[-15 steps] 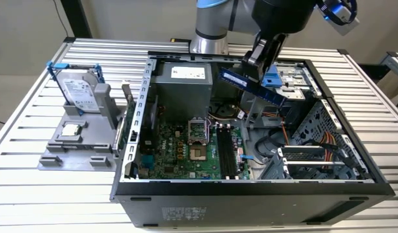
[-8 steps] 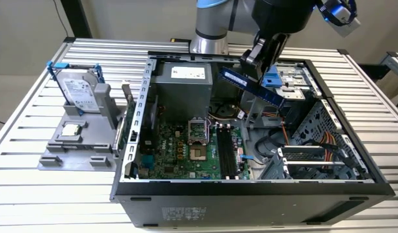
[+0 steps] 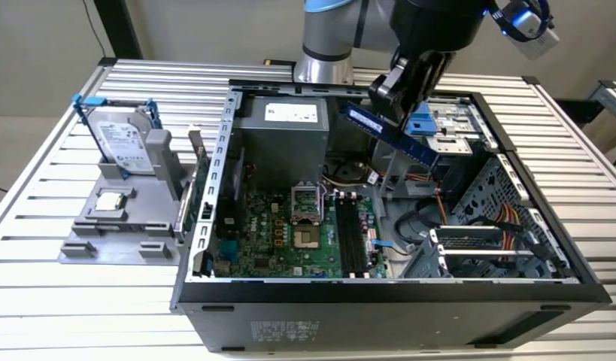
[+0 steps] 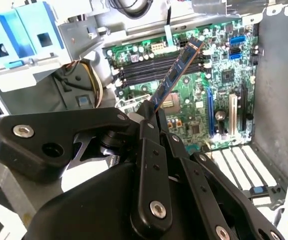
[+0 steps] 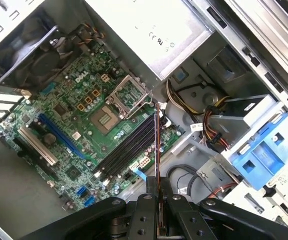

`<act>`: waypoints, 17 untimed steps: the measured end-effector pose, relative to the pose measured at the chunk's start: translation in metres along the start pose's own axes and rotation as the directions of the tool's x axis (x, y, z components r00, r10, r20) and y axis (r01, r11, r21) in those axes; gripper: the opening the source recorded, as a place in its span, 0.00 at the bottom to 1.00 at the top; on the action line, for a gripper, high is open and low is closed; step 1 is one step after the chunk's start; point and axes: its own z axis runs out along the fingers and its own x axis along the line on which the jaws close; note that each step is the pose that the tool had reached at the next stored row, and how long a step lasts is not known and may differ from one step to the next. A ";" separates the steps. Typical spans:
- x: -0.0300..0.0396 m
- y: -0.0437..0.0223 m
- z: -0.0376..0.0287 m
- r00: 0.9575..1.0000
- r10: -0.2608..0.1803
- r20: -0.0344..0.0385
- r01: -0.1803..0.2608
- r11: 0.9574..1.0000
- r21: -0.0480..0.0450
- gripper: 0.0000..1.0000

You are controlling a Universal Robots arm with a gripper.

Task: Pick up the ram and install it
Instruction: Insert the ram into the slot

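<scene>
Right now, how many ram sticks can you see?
1. The ram is clamped in the gripper, held in the air above the open case. The motherboard's memory slots look empty, though others could be hidden.

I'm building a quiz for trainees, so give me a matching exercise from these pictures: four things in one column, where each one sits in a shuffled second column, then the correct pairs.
Things:
1. ram
2. hard drive
3. processor chip
4. memory slots

Places:
A. lying flat on the grey stand, outside the case
B. on the motherboard inside the open case, unfilled
C. gripped in the pincer, above the open case
D. standing upright in the grey stand, blue rails on its sides

Pairs: 1-C, 2-D, 3-A, 4-B
</scene>
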 end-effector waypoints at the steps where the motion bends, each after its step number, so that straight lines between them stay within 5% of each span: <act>1: 0.0001 0.0000 0.0000 1.000 0.008 0.000 -0.008 1.000 0.000 0.00; 9: 0.0001 0.0000 0.0001 0.997 0.073 0.001 -0.073 0.997 0.002 0.00; 17: 0.0001 0.0000 0.0001 0.990 0.142 0.002 -0.142 0.990 0.004 0.00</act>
